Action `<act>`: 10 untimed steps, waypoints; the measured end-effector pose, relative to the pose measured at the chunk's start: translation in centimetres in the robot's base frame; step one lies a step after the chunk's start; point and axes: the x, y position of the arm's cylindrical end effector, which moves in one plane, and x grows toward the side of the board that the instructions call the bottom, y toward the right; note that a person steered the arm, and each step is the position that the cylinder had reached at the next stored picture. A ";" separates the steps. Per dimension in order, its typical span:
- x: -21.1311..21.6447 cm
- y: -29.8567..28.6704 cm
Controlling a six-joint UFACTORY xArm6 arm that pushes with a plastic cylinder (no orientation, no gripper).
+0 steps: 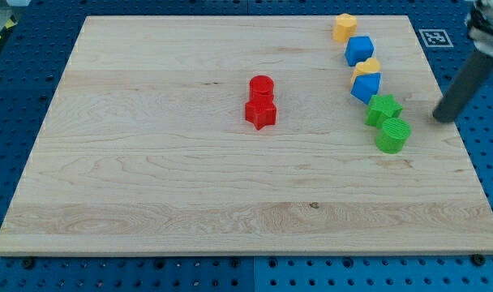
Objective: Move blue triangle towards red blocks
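The blue triangle [365,87] lies at the view's right, in a column of blocks, just below a yellow heart [366,66]. The red blocks, a red cylinder [261,85] and a red star [261,114], touch each other near the board's middle, well to the left of the triangle. My dark rod comes in from the view's right edge. My tip [439,118] rests near the board's right edge, to the right of and slightly below the triangle, apart from every block.
A yellow hexagon [345,27] and a blue cube [360,49] lie above the heart. A green star [383,108] and a green cylinder [392,135] lie just below the triangle, between it and my tip. The wooden board [149,178] sits on a blue pegboard.
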 end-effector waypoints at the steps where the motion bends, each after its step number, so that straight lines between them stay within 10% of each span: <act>1: -0.4 -0.4; 10: -3.7 -10.4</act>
